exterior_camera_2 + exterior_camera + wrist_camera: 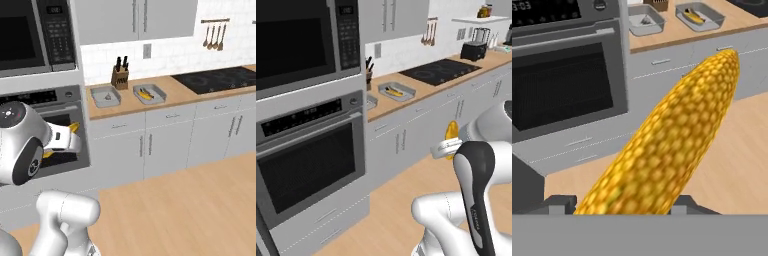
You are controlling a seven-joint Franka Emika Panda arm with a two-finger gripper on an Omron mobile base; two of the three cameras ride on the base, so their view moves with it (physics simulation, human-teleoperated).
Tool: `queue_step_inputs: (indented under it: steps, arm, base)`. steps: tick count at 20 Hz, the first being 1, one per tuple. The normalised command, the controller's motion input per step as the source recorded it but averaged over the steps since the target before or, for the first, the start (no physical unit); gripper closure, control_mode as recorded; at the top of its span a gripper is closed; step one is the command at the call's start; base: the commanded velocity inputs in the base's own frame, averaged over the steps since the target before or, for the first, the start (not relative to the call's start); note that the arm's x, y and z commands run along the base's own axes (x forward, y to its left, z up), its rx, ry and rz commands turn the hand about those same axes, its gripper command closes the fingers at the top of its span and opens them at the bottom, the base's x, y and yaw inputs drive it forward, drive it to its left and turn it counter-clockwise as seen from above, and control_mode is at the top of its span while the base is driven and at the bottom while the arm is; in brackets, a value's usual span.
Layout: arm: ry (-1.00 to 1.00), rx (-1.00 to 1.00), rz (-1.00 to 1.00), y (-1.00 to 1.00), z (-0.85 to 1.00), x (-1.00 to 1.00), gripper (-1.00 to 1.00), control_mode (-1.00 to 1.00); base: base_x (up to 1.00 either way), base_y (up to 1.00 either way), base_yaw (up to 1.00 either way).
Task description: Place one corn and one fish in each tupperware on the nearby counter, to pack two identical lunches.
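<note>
My gripper (622, 206) is shut on a corn (672, 135), a yellow cob that juts out past the fingertips (559, 204). It hangs over the floor, well short of the counter (175, 94), and the cob (452, 134) stands upright in the gripper (447, 147). From the right, the gripper (61, 141) sits in front of the oven. Two grey tupperware stand side by side on the counter. The left tupperware (105, 96) holds a dark fish (646, 21). The right tupperware (150, 94) holds another corn (693, 16) with a dark fish beside it.
A wall oven (311, 155) with a microwave (301, 40) above it stands left of the counter. A knife block (120, 75) sits behind the tupperware. A black cooktop (438, 71) and a toaster (473, 50) lie farther right. White cabinet fronts (165, 140) face open wooden floor (190, 210).
</note>
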Motion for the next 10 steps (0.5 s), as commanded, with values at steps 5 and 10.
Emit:
queue_step_inputs:
  steps: [5,10]
  arm:
    - [0.0,0.0,0.0,0.0,0.0,0.0,1.0,1.0]
    - [0.0,0.0,0.0,0.0,0.0,0.0,1.0,1.0]
  base:
    - [1.0,-0.64,0.08]
    - [1.0,-0.56,0.35]
